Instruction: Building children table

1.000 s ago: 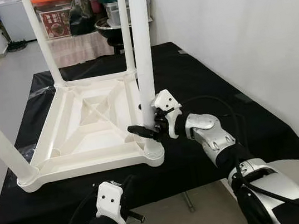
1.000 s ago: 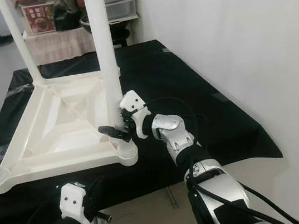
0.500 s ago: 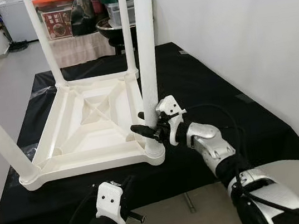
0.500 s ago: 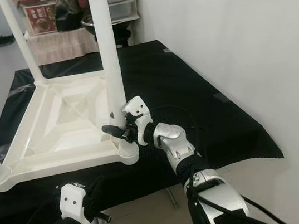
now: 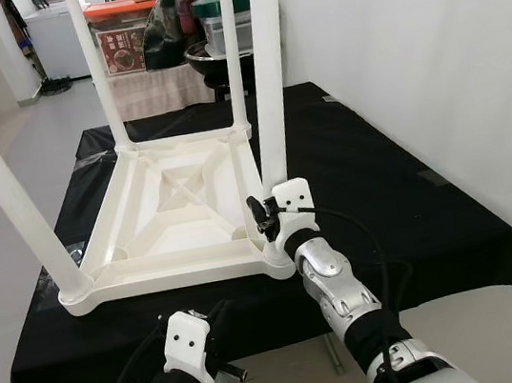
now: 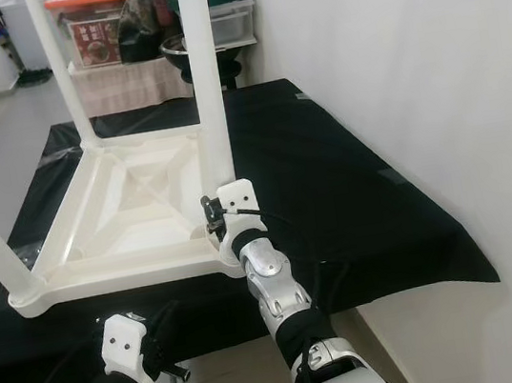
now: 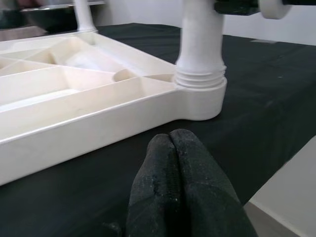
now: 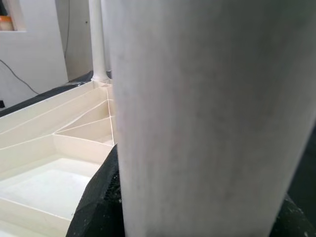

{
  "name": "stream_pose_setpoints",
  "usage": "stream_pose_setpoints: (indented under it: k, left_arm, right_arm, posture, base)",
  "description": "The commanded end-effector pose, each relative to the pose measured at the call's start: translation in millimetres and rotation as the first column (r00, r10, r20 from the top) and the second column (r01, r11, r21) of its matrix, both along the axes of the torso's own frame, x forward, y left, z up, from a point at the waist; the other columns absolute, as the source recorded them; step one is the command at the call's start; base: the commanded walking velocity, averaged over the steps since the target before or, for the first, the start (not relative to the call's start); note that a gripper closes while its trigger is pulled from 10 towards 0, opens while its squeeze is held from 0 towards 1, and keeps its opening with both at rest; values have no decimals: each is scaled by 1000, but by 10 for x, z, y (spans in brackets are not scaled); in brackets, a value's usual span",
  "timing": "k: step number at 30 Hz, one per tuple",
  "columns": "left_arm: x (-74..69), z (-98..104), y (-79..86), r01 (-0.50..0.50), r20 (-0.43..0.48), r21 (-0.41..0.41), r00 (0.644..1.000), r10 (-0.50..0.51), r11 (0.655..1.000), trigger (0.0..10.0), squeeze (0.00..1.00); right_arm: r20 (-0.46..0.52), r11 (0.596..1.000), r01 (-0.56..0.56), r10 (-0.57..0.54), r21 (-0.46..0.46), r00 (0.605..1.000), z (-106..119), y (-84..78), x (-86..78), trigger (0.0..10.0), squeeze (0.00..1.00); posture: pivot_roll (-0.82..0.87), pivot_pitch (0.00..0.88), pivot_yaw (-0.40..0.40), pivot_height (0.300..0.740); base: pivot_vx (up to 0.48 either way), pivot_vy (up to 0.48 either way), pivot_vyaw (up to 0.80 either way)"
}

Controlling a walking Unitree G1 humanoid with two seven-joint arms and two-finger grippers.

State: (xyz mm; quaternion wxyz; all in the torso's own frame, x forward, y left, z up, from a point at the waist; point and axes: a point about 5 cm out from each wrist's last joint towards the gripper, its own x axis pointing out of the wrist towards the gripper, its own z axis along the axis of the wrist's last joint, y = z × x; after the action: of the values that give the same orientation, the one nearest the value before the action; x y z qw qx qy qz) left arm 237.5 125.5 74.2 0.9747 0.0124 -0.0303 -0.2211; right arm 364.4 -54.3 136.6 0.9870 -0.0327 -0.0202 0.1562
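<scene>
The right arm reaches forward, its right gripper (image 5: 262, 218) clamped low on the near table leg (image 5: 267, 103). That leg stands in a corner socket of the upturned white table (image 5: 172, 209) on the black cloth (image 5: 402, 199). The left gripper (image 7: 180, 190) is held level in front of the white table's near edge, fingers seemingly pressed together.

White plastic table (image 5: 177, 213) upside-down, 4 legs up.

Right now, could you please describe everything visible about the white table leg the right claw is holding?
The tall white round plastic leg stands upright in the near right corner socket of the upturned white plastic tabletop, which lies on the black cloth. Its flat top end is open to the air. The right claw grips it low, just above the ribbed collar.
</scene>
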Motion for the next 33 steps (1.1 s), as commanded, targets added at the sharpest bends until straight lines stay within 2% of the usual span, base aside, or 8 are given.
stream_pose_setpoints:
  k: [1,2,6,7,17,18,25,33]
  left_arm:
    - [-2,-23,19,-4,-7,0,1000,4,1000,10000,0]
    - [6,-17,18,-13,-2,0,1000,13,1000,10000,0]
    - [9,-16,19,-16,-1,0,1000,16,1000,10000,0]
    - [9,-17,18,-16,-2,0,1000,16,1000,10000,0]
    - [0,-19,13,-14,-3,-2,1000,14,1000,10000,0]
    - [-5,-18,13,-14,-3,-3,1000,14,1000,10000,0]
    - [-21,-18,17,-16,-2,-4,1000,16,1000,10000,0]
    - [-41,-16,28,-20,-3,-4,1000,20,1000,10000,0]
  right_arm:
    - [-169,998,9,-20,-65,985,-399,-53,-106,0,0]
    - [-142,997,28,-38,-70,989,-305,-127,-35,10000,0]
    - [-120,997,30,-38,-69,992,-261,-132,-21,10000,0]
    - [-83,999,-32,29,-28,996,-143,-128,21,10000,1000]
    - [31,956,-291,290,30,957,278,-157,138,10000,1000]
    - [45,916,-401,402,-22,915,377,-174,156,10000,0]
    - [10,855,-501,507,-134,862,463,-240,201,10000,0]
    - [-144,961,-197,171,-196,975,234,-409,317,10000,0]
  posture:
    - [46,10,-40,740]
    - [49,10,-43,740]
    - [49,10,-43,740]
    - [51,11,-41,740]
    - [60,14,-47,740]
    - [65,15,-48,740]
    - [78,20,-51,740]
    - [78,31,-46,740]
  base:
    - [0,0,0]
    - [0,0,0]
    - [0,0,0]
    - [0,0,0]
    - [0,0,0]
    - [0,0,0]
    - [0,0,0]
    - [0,0,0]
